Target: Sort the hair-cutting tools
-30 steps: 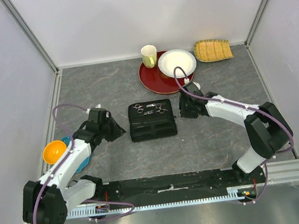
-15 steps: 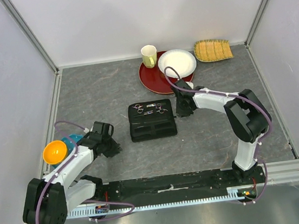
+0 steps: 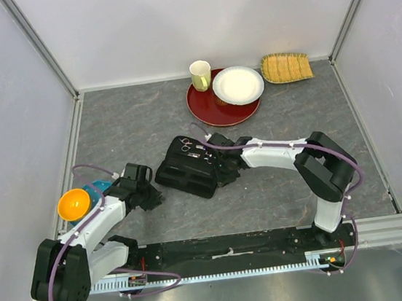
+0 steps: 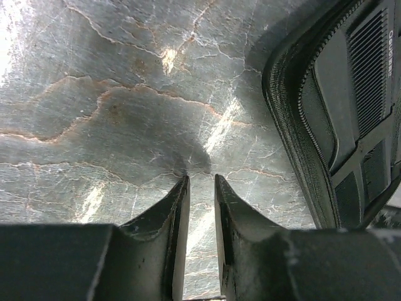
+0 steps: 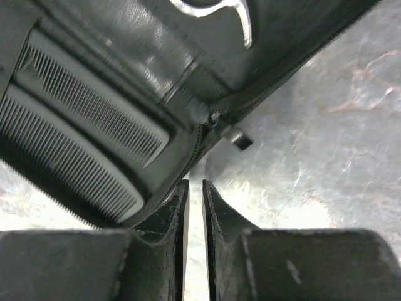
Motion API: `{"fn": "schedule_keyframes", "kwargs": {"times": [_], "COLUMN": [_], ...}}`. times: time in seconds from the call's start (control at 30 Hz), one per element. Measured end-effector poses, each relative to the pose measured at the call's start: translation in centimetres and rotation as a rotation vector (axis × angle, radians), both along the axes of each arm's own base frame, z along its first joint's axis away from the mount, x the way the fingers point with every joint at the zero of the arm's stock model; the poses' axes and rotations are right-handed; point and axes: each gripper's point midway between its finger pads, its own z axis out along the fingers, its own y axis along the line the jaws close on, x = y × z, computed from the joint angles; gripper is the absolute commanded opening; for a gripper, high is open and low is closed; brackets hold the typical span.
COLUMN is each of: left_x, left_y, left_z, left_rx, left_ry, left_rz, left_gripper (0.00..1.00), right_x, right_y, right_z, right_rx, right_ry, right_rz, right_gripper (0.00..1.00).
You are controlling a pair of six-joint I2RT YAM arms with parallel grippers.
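Right wrist view is showing the right fingers (image 5: 169,212) standing almost together, a thin slit of light between them, their tips sitting against the zipped rim of the open black case (image 5: 125,44). Whether they are pinching that rim I cannot tell. Just beyond the tips, two black combs (image 5: 97,103) are lying side by side in the case's pockets, and the loop of silver scissors (image 5: 244,31) is showing at the upper edge. In the left wrist view the left fingers (image 4: 168,213) are hanging slightly apart with nothing between them, tips close to the grey desk (image 4: 113,94), the case's rim near on their right. Seen from the top external view, the case is lying slanted at mid-desk, the left fingers just beside its near-left corner. Farther back a red tray (image 3: 207,111) is carrying a cup (image 3: 200,75) and a white plate (image 3: 238,84), a woven basket (image 3: 286,67) is resting beside them, and an orange bowl (image 3: 73,203) is sitting at the desk's left edge.
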Motion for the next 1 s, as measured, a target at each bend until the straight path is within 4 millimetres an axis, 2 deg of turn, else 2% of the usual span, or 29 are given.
{"fn": "schedule_keyframes", "kwargs": {"times": [0.07, 0.17, 0.23, 0.4, 0.5, 0.57, 0.63, 0.77, 0.83, 0.93, 1.0], "left_x": [0.1, 0.1, 0.0, 0.0, 0.2, 0.4, 0.7, 1.2, 1.4, 1.6, 1.7], "left_y": [0.1, 0.4, 0.5, 0.4, 0.2, 0.1, -0.2, -0.6, -0.8, -1.2, -1.3], "left_z": [0.0, 0.1, 0.1, 0.0, 0.0, 0.0, 0.0, 0.0, 0.0, 0.1, 0.1], "left_rx": [-0.002, 0.006, 0.006, -0.008, -0.019, -0.024, -0.035, -0.054, -0.061, -0.08, -0.087], "left_ry": [0.001, -0.003, -0.005, -0.014, -0.022, -0.028, -0.035, -0.047, -0.054, -0.06, -0.065], "left_rz": [0.015, 0.036, 0.043, 0.051, 0.049, 0.047, 0.043, 0.035, 0.033, 0.026, 0.023], "left_gripper": [0.3, 0.3, 0.3, 0.3, 0.3, 0.3, 0.31, 0.31, 0.31, 0.34, 0.41], "right_x": [-1.3, -0.1, 2.1, 8.4, 12.3, 14.2, 15.4, 15.9, 15.7, 16.1, 16.1], "right_y": [0.6, -0.3, -0.7, -1.8, -2.2, -2.4, -2.6, -2.8, -2.8, -2.2, -1.9], "right_z": [0.3, 1.8, 3.4, 7.7, 8.7, 8.0, 6.2, 1.9, 0.5, 0.6, 0.6], "right_rx": [-0.004, -0.056, -0.074, -0.07, -0.074, -0.087, -0.114, -0.172, -0.186, -0.165, -0.152], "right_ry": [0.012, -0.038, -0.1, -0.245, -0.299, -0.31, -0.294, -0.235, -0.208, -0.212, -0.21], "right_rz": [0.043, 0.02, -0.016, -0.104, -0.134, -0.138, -0.133, -0.114, -0.107, -0.101, -0.097], "right_gripper": [0.23, 0.27, 0.31, 0.32, 0.3, 0.28, 0.27, 0.25, 0.25, 0.24, 0.24]}}
